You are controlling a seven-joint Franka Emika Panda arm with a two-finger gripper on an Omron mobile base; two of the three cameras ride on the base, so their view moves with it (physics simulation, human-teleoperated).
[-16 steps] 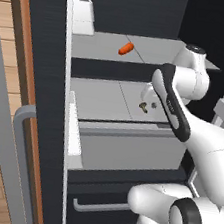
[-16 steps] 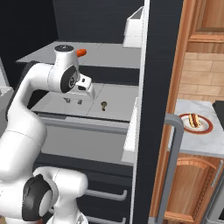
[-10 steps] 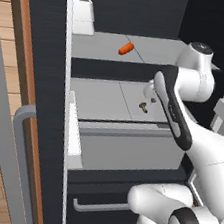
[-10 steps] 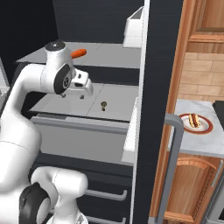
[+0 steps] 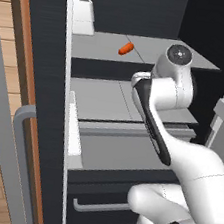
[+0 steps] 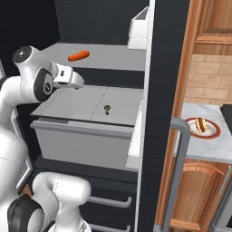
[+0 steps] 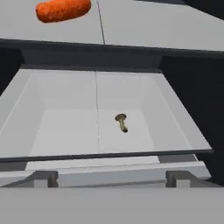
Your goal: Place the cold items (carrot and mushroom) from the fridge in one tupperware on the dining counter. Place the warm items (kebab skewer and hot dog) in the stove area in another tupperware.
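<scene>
Hovered inside the open fridge (image 6: 149, 113), gripper (image 6: 78, 83) with jaws wide and empty. Carrot (image 7: 63, 9) lay on the upper shelf, mushroom (image 7: 121, 122) alone on the lower shelf, stem toward the camera. Best centred over the mushroom, lowered straight, closed gently across the stem.

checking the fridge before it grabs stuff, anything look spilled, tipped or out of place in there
Nothing stands out. The carrot lies loose on the upper shelf and the mushroom lies on its side on the shelf below. No spills or damage.

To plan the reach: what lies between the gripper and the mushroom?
Nothing: in the right base view, bare grey shelf separates the open gripper from the mushroom.
</scene>
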